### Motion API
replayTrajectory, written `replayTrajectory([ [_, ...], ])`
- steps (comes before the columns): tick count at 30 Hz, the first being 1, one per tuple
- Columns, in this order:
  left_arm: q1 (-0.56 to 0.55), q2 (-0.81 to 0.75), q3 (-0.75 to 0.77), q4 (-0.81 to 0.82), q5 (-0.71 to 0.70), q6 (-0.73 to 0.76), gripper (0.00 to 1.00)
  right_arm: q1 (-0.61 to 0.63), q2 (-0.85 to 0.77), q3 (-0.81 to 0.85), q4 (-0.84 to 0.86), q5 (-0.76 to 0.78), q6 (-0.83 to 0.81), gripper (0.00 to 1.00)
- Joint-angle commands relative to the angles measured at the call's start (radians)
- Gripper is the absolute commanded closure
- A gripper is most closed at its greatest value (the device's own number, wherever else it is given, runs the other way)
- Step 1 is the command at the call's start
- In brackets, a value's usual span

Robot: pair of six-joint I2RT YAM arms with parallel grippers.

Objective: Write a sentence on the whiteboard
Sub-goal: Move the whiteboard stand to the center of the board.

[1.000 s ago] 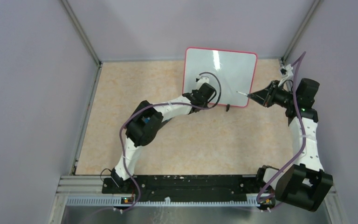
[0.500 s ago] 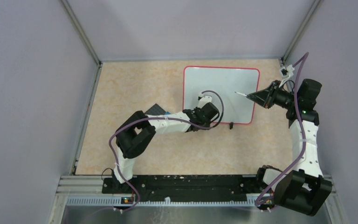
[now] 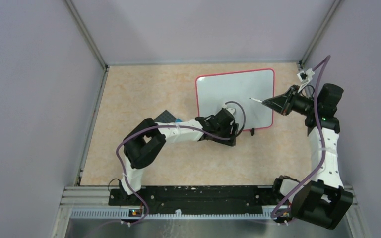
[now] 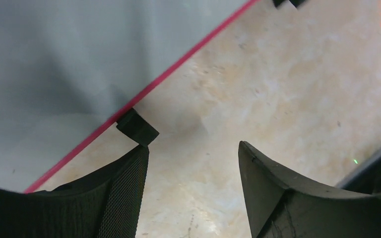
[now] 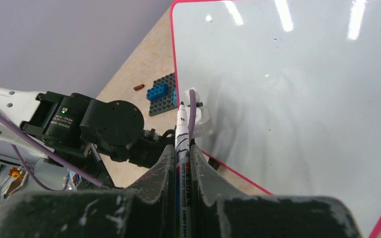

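One glossy, round-cornered whiteboard [image 3: 228, 89] with thin pink frame sits just right of centre on the marbled beige counter [image 3: 144, 89]. Left jaws gape empty beside its black foot [image 4: 137, 128]; right jaws pinch a slim marker [image 5: 182, 126]

The whiteboard [image 3: 238, 89] is glossy, the tabletop [image 3: 144, 94] matt.

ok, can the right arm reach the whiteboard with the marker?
Likely yes: the right gripper holds the marker, tip over the whiteboard near its right edge; the left gripper sits at the near edge, out of the way.
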Motion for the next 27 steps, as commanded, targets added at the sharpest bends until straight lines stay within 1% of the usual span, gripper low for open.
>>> replayTrajectory([
  [1, -0.022, -0.057, 0.027, 0.105, 0.235, 0.129, 0.28, -0.025, -0.028, 0.010, 0.079, -0.058, 0.034, 1.00],
  [3, -0.023, -0.087, 0.020, 0.098, 0.269, 0.232, 0.26, -0.034, -0.028, 0.014, 0.094, -0.063, 0.049, 1.00],
  [5, -0.023, -0.119, 0.021, 0.053, 0.302, 0.366, 0.27, -0.046, -0.025, 0.011, 0.135, -0.065, 0.090, 1.00],
  [9, -0.022, -0.197, 0.030, -0.085, 0.361, 0.726, 0.28, -0.080, -0.022, -0.002, 0.265, -0.072, 0.200, 1.00],
  [10, -0.020, -0.215, 0.038, -0.131, 0.391, 0.803, 0.26, -0.084, -0.023, -0.009, 0.303, -0.073, 0.232, 1.00],
  [12, -0.019, -0.234, 0.077, -0.238, 0.453, 1.027, 0.19, -0.090, -0.023, -0.016, 0.347, -0.067, 0.267, 1.00],
  [14, -0.019, -0.223, 0.154, -0.352, 0.486, 1.226, 0.13, -0.092, -0.020, -0.016, 0.353, -0.066, 0.275, 1.00],
  [16, -0.014, -0.205, 0.212, -0.480, 0.530, 1.499, 0.12, -0.095, -0.018, -0.021, 0.358, -0.067, 0.281, 1.00],
  [17, -0.012, -0.196, 0.227, -0.525, 0.521, 1.606, 0.13, -0.096, -0.017, -0.025, 0.359, -0.069, 0.284, 1.00],
  [18, -0.010, -0.187, 0.241, -0.537, 0.502, 1.687, 0.13, -0.097, -0.014, -0.027, 0.359, -0.072, 0.284, 1.00],
  [20, 0.000, -0.154, 0.264, -0.617, 0.473, 1.937, 0.19, -0.103, -0.007, -0.031, 0.358, -0.075, 0.285, 1.00],
  [21, 0.004, -0.141, 0.264, -0.628, 0.446, 2.027, 0.20, -0.104, -0.004, -0.032, 0.357, -0.077, 0.285, 1.00],
  [24, 0.006, -0.072, 0.318, -0.672, 0.433, 2.215, 0.25, -0.112, -0.008, -0.038, 0.356, -0.081, 0.282, 1.00],
  [27, 0.006, 0.018, 0.417, -0.752, 0.413, 2.346, 0.32, -0.119, -0.008, -0.041, 0.355, -0.085, 0.282, 1.00],
])
